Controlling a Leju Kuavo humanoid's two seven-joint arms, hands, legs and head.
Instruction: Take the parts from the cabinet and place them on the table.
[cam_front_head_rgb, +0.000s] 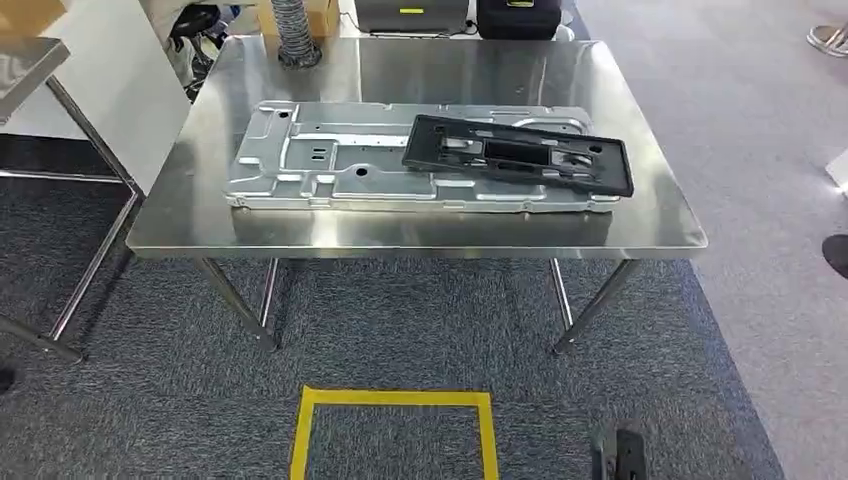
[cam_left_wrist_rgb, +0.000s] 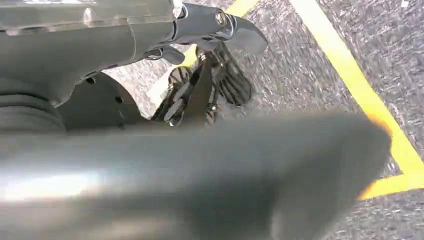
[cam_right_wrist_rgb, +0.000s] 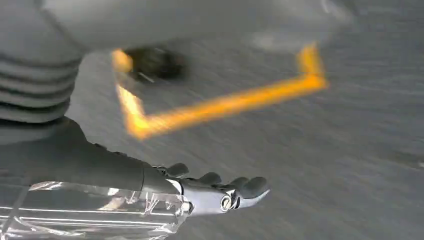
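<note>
A large silver stamped metal plate (cam_front_head_rgb: 330, 160) lies flat on the steel table (cam_front_head_rgb: 400, 235) ahead of me. A black plastic frame (cam_front_head_rgb: 520, 155) rests on the plate's right half, slightly skewed. Both arms hang low beside me, far from the table. My left hand (cam_left_wrist_rgb: 210, 75) holds nothing, and its dark fingers point loosely toward the carpet. My right hand (cam_right_wrist_rgb: 215, 192) is also empty, its fingers stretched out above the floor.
A yellow tape square (cam_front_head_rgb: 395, 400) marks the grey carpet between me and the table. Another steel table (cam_front_head_rgb: 90, 260) stands at the left. A ribbed hose (cam_front_head_rgb: 295, 35) and dark cases sit behind the far edge. A round dark base is at the far right.
</note>
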